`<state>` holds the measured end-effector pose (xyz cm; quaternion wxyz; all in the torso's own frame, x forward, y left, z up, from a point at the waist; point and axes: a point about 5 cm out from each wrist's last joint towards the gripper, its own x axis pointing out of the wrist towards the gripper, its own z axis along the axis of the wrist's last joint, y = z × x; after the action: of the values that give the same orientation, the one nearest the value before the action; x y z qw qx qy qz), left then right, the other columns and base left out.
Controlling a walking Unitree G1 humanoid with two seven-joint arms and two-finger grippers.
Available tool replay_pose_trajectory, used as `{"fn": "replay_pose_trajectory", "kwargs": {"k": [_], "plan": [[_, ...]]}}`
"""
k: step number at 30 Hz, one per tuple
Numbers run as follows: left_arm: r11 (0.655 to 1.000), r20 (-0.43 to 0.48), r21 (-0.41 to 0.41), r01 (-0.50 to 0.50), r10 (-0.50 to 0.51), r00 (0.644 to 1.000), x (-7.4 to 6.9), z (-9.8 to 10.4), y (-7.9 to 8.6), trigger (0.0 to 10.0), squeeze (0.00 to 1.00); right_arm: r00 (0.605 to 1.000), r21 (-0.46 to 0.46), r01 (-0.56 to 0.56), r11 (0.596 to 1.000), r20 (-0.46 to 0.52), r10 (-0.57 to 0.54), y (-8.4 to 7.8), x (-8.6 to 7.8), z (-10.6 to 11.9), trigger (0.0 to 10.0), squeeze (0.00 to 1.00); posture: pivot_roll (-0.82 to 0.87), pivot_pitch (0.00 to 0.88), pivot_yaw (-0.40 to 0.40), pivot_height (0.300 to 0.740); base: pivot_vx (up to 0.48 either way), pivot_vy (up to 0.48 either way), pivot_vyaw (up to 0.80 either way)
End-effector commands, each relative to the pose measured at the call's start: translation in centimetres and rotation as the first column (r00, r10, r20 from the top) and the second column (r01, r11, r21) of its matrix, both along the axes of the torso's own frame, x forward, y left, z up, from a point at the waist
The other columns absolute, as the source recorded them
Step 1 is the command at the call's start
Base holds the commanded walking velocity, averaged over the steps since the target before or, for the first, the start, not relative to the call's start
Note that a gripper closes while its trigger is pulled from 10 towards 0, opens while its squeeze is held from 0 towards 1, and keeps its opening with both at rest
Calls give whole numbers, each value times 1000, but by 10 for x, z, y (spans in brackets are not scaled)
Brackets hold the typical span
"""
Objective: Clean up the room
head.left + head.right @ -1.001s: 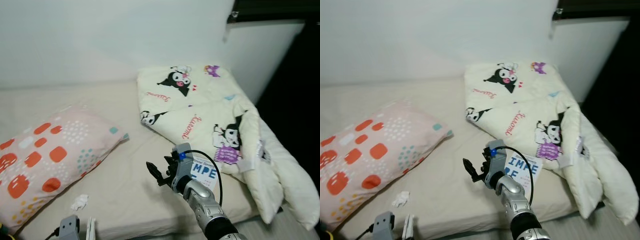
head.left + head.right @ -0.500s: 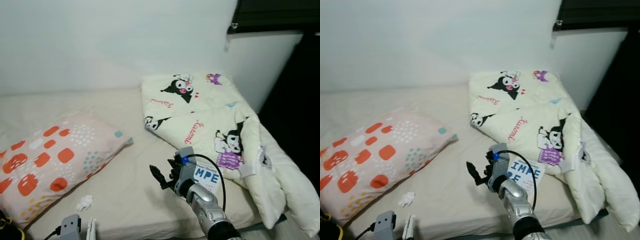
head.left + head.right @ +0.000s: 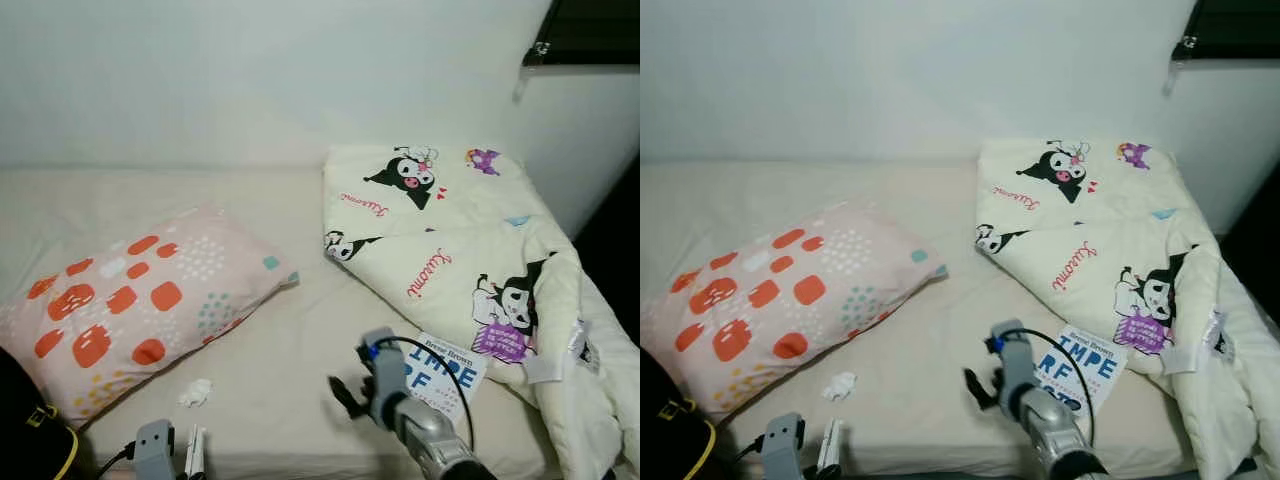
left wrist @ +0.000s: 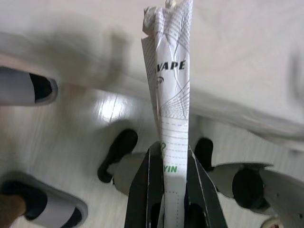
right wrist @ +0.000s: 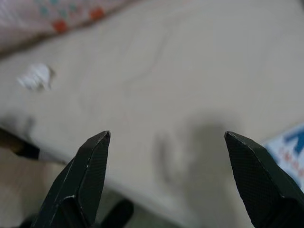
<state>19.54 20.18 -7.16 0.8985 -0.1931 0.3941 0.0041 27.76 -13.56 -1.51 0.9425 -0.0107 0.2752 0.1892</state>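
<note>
Leftmost, a pink pillow with orange and teal blotches [image 3: 140,305] lies on the beige-sheeted bed [image 3: 270,370], a small crumpled white tissue [image 3: 195,392] just beside its near edge. Low at the bed's front edge, the left tool [image 4: 167,164] is clamped on a folded white printed paper [image 4: 171,90]. Further right, the right tool [image 5: 166,142] hovers spread apart over the sheet, near what seems a white card with blue lettering [image 3: 445,368], partly blurred. A cream cartoon-print quilt [image 3: 450,250] lies folded rightmost.
</note>
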Motion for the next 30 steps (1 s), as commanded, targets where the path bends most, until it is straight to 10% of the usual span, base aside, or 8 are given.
{"fn": "replay_pose_trajectory", "kwargs": {"k": [1,9,30], "plan": [[1000,-54,20,1,0,999,-10,-6,2,10000,0,996,-32,38,999,-80,-40,-4,-14,-15,10000,0,-84,128,-4,740,0,0,706],[999,-114,49,14,-8,993,-17,-11,0,10000,0,975,-96,121,988,-178,-136,-25,-36,-34,10000,0,-80,119,-7,740,-360,0,706],[990,-121,65,126,-118,986,-26,-14,-5,10000,0,981,-106,93,990,-162,-110,-19,-34,-33,10000,0,-79,122,1,740,0,-88,706]]}}
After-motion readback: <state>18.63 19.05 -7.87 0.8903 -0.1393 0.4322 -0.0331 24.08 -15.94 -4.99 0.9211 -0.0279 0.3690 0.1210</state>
